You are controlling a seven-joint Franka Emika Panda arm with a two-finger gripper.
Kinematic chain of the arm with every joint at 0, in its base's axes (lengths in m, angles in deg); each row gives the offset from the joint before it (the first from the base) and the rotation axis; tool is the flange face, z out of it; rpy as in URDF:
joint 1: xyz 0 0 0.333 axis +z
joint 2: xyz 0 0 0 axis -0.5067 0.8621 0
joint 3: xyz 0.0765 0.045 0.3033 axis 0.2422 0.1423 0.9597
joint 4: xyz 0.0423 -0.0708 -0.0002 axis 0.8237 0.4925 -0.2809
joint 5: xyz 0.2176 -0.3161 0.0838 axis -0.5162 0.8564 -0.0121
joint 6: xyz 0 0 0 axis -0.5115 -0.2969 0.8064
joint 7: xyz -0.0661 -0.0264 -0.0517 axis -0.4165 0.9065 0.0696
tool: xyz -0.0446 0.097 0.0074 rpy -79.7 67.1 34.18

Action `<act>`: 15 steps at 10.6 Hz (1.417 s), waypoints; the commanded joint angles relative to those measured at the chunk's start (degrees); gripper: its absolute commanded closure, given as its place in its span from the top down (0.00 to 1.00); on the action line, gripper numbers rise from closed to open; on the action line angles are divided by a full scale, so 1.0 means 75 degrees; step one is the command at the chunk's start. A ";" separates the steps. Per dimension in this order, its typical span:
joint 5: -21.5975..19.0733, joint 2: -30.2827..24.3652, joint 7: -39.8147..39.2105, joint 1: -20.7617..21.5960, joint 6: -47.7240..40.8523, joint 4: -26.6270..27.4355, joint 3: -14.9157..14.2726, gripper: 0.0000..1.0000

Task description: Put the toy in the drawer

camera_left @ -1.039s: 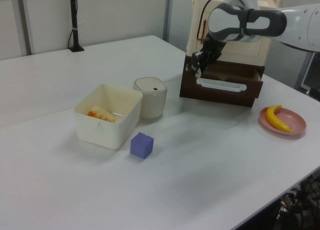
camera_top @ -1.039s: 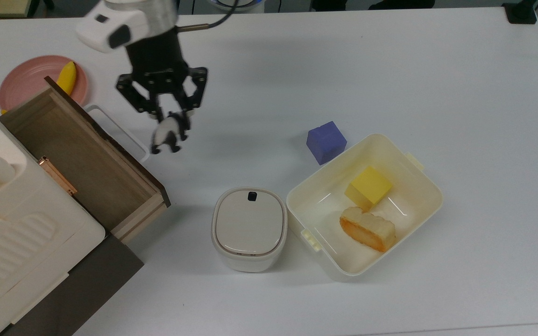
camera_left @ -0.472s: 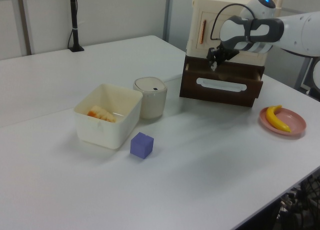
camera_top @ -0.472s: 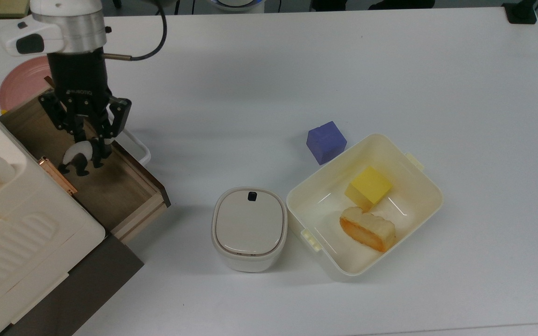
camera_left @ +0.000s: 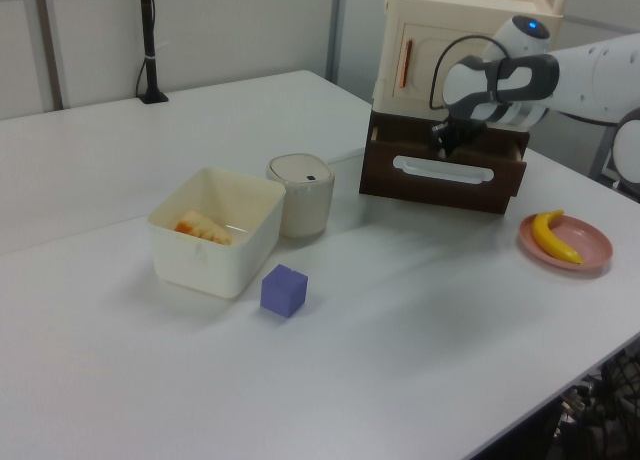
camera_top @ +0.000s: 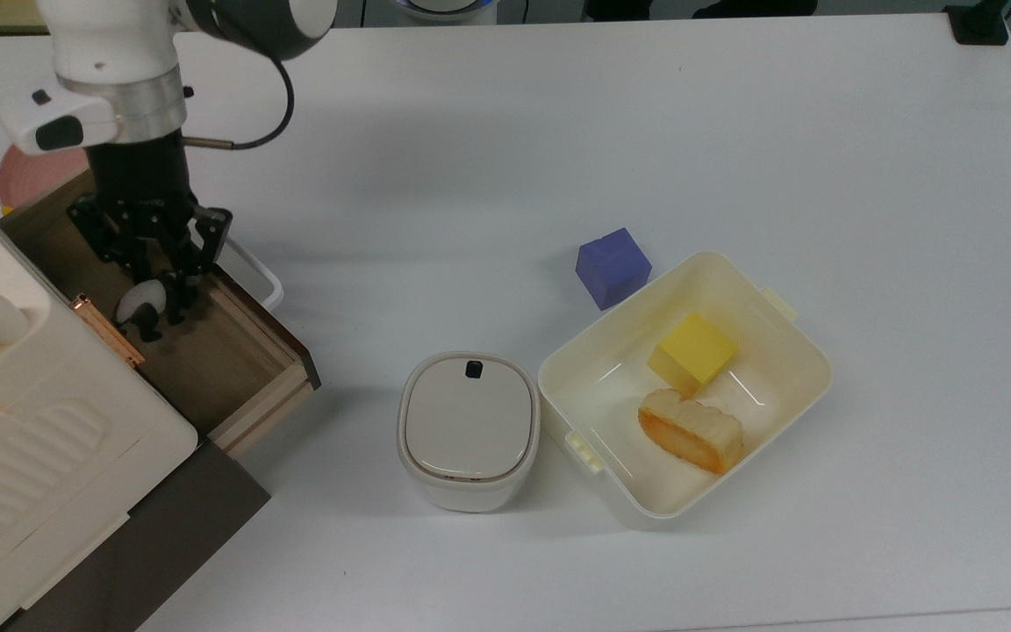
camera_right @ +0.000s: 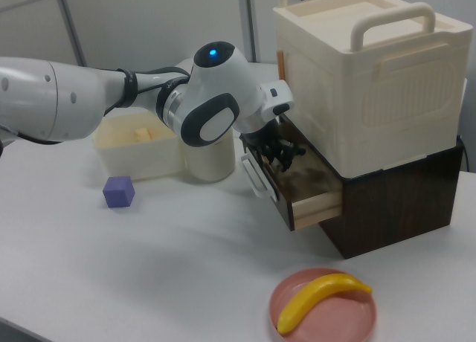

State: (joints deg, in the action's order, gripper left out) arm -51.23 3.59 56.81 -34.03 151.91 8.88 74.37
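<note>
Top view, left to right. Drawer (camera_top: 233, 369): pulled open, light-wood interior exposed. Gripper (camera_top: 157, 294): lowered into the drawer, fingers clamped on the toy (camera_top: 139, 307), a panda figurine held inside the drawer opening. Lidded cream canister (camera_top: 468, 428): mid-table. Purple cube (camera_top: 613, 266): just beside the cream tub (camera_top: 799, 386), which contains a yellow cube (camera_top: 695, 348).

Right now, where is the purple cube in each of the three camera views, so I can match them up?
Top view: the purple cube sits right of centre, by the cream tub's upper-left corner.
Left view: the cube is lower left of centre, in front of the tub.
Right view: the cube is at the left, in front of the tub.
Shared landmark: the cream tub.
</note>
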 commanded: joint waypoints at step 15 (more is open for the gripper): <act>0.0794 -0.2277 0.2530 0.0456 -0.4801 0.0089 0.1662 1.00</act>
State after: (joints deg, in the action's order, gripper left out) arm -48.88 -8.61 73.17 -30.18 125.63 8.36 82.63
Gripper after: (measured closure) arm 0.000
